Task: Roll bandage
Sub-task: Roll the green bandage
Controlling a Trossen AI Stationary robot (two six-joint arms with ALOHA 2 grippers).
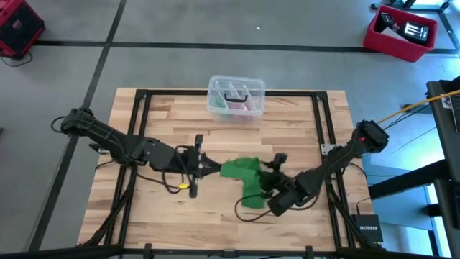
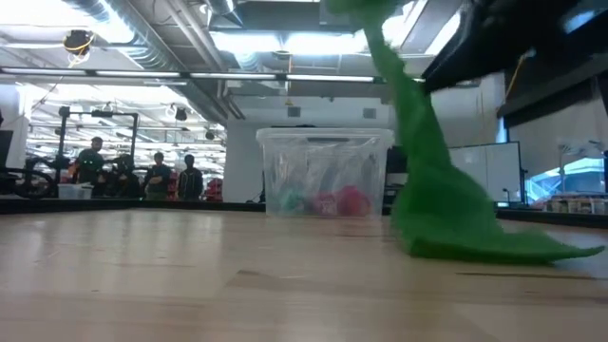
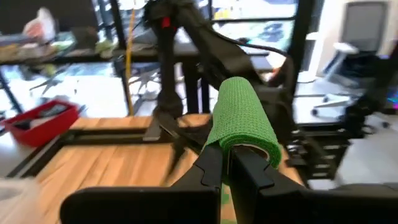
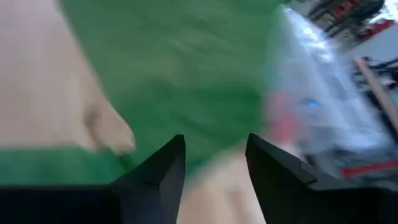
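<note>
One bright green bandage (image 1: 241, 170) at the table's (image 1: 302, 137) near middle: its rolled end pinched in the left gripper (image 3: 227, 163), loose tail draping to the wood. The right gripper's (image 4: 214, 155) jaws stand apart, empty. One clear plastic box (image 1: 236, 97) sits far.

Only one readable word: "NETGEAR" in pale letters on a small dark box (image 1: 370, 232) on the floor by the wooden table's (image 1: 165, 115) right front corner; no other legible text, labels or numbers
</note>
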